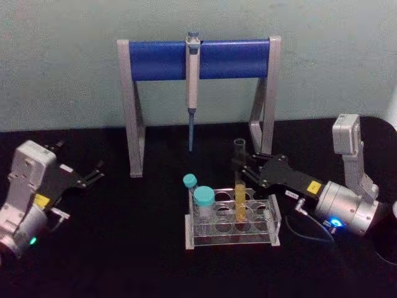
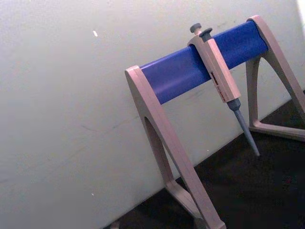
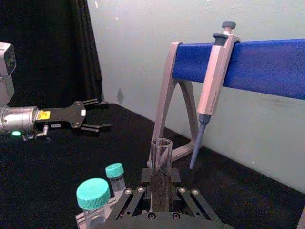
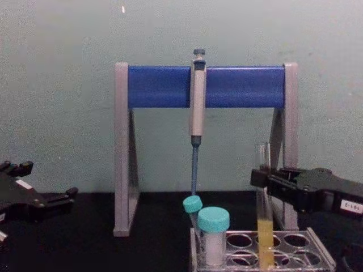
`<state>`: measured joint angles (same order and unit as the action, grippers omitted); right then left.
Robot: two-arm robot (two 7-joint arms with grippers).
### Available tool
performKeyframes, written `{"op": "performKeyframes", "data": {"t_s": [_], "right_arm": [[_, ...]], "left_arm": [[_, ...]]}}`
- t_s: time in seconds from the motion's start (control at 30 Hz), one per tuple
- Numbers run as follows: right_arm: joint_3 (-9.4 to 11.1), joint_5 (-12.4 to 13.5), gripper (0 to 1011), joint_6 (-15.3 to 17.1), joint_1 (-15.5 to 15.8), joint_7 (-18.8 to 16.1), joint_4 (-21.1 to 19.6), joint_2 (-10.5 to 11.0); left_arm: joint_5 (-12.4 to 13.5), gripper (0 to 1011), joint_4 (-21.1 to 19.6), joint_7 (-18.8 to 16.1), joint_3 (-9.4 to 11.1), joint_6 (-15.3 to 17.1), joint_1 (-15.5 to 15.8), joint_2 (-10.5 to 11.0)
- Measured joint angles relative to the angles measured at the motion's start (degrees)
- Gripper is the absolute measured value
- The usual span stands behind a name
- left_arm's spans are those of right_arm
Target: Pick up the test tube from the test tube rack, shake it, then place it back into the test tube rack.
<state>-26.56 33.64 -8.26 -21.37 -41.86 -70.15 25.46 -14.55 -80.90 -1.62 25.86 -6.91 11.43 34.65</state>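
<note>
1. Head view takes in the black tabletop (image 1: 124,261), which carries everything.
2. The grey-and-blue pipette stand (image 1: 155,59) stands along the tabletop's back edge, with a pipette (image 1: 193,74) hanging from its bar.
3. The right pincer (image 1: 242,166) reaches in from the right edge. Its fingers look pressed against the upper, empty part of the test tube (image 1: 240,198), pinching it above the rack.
4. The left pincer (image 1: 94,174) is parked near the left edge with its fingers spread, holding nothing and well apart from the rack.
5. The test tube rack (image 1: 231,242) sits mid-tabletop toward the front edge, in front of the stand. Two teal-capped tubes (image 1: 203,197) stand in its left holes.
6. The test tube stands upright in a hole right of centre, and the chest view shows its yellow liquid down at rack level.
7. Judging by this, the tube is gripped but not lifted. Either the lift, the shake and the return are all left to do, or only the release is; which of the two cannot be told.
</note>
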Motion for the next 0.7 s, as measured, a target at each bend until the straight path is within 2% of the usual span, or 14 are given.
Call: {"op": "performKeyframes", "data": {"t_s": [0.7], "right_arm": [[-0.3,-0.22,232,0.26,-0.27,-0.19,0.16,0.06]], "left_arm": [[0.0,1001,0.0,0.0,0.0,0.0,0.0,0.0]]}}
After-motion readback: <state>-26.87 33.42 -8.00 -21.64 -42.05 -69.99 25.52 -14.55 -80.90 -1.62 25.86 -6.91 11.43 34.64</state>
